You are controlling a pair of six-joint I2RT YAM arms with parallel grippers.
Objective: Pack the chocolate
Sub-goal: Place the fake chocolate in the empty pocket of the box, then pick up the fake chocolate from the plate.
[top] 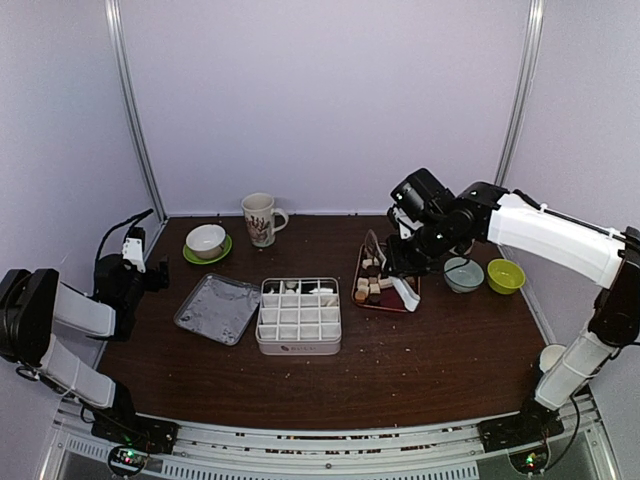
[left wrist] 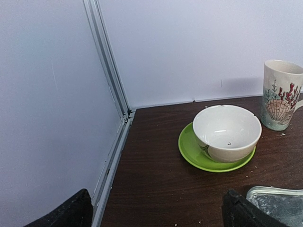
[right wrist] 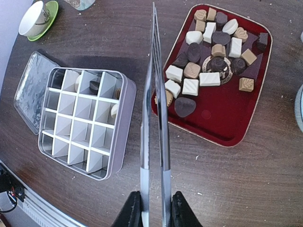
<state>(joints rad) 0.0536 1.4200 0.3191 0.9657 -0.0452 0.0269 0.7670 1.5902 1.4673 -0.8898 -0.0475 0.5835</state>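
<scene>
Several pieces of chocolate (right wrist: pixel 208 61), dark, tan and white, lie on a red tray (right wrist: pixel 222 127), seen also in the top view as the tray (top: pixel 408 301). A white divided box (right wrist: pixel 80 120) stands left of it, with a few pieces in its far cells; the box (top: pixel 298 315) sits mid-table. My right gripper (right wrist: pixel 154 208) is shut on metal tongs (right wrist: pixel 156 94), whose arms are squeezed close together and run over the gap between box and tray. Nothing shows between the tong arms. My left gripper (left wrist: pixel 156 215) stands open and holds nothing, at the table's far left (top: pixel 140 262).
The box's lid (top: pixel 217 308) lies left of the box. A white bowl on a green saucer (left wrist: pixel 227 132) and a shell-patterned mug (left wrist: pixel 281 94) stand at the back left. A grey bowl (top: pixel 463 274) and a green bowl (top: pixel 505 276) sit right of the tray.
</scene>
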